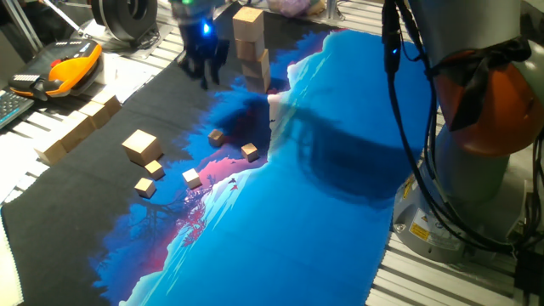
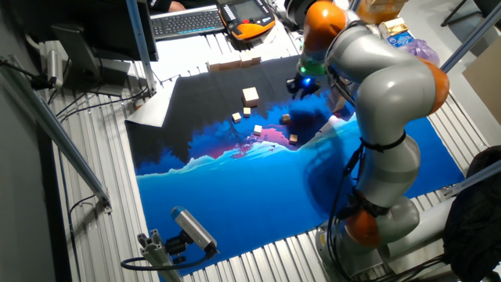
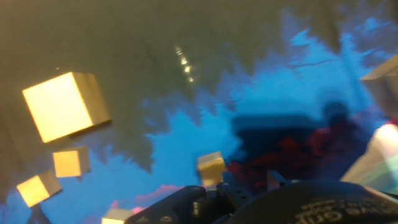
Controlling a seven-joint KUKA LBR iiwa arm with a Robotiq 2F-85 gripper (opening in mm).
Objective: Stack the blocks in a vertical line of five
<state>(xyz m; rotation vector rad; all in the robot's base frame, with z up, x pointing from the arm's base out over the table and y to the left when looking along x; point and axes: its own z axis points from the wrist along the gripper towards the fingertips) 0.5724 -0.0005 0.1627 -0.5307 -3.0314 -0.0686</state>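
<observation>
A stack of light-tan blocks [image 1: 252, 47] stands upright at the far middle of the mat. Four blocks show, down to its foot. One more block [image 1: 140, 144] lies loose on the black part of the mat at the left; it also shows in the other fixed view [image 2: 250, 95] and in the hand view [image 3: 62, 106]. My gripper [image 1: 206, 66] hangs just left of the stack, apart from it, open and empty. In the other fixed view the gripper [image 2: 301, 84] shows but my arm hides part of the stack.
Several tiny tan cubes [image 1: 191, 178] lie scattered between the loose block and the stack. A row of wooden blocks lies at the mat's left edge. An orange pendant [image 1: 72, 68] and a keyboard sit beyond them. The arm's base [image 1: 476, 195] stands at the right.
</observation>
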